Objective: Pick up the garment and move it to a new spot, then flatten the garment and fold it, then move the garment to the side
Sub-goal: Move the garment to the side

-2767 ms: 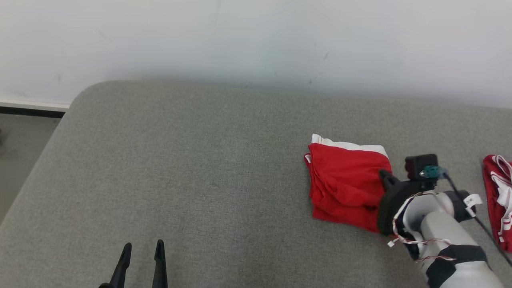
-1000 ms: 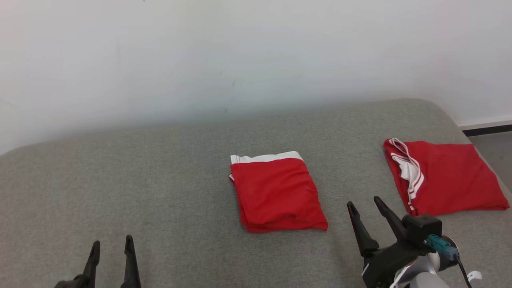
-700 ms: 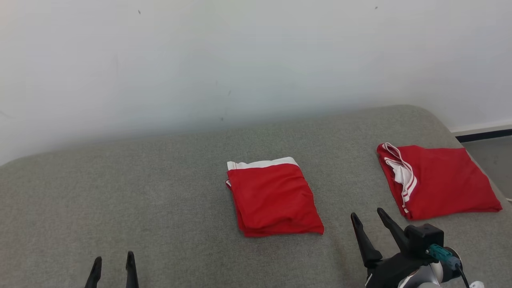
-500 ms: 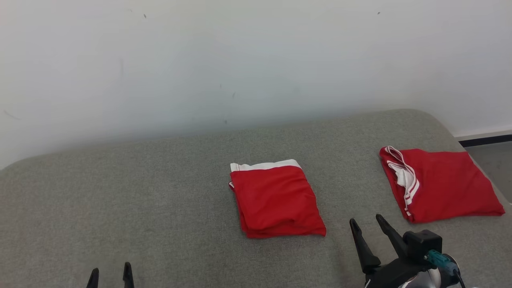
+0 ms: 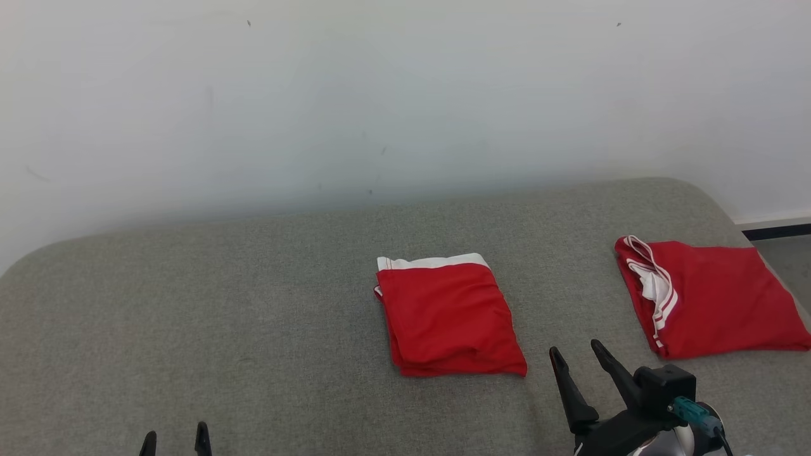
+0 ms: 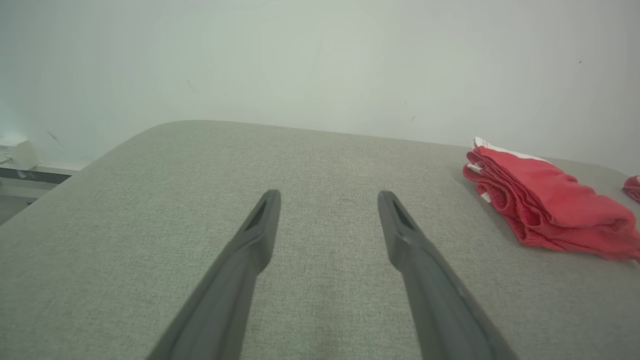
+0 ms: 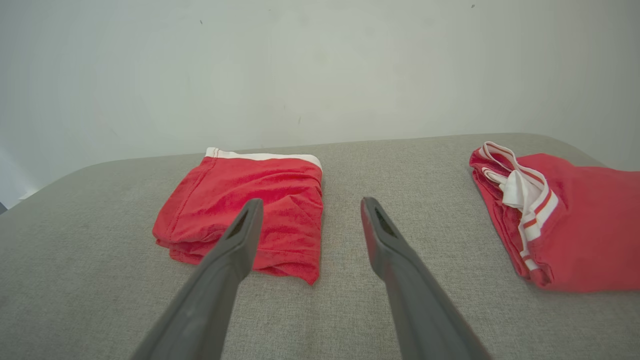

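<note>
The right hand [image 5: 576,347], which lay on the folded red garment [image 5: 450,316] earlier, now stands wide and empty. The garment lies on the bench [image 5: 253,316] just ahead-left of it. The left hand [image 5: 175,432] is wide too.

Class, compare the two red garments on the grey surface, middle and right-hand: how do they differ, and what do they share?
The middle garment shows a plain white band along its far edge; the right-hand garment shows red-striped white trim bunched at its left edge. The middle garment is a compact stack; the right-hand garment spreads wider, near the right edge of the grey surface. Both are red and folded.
</note>
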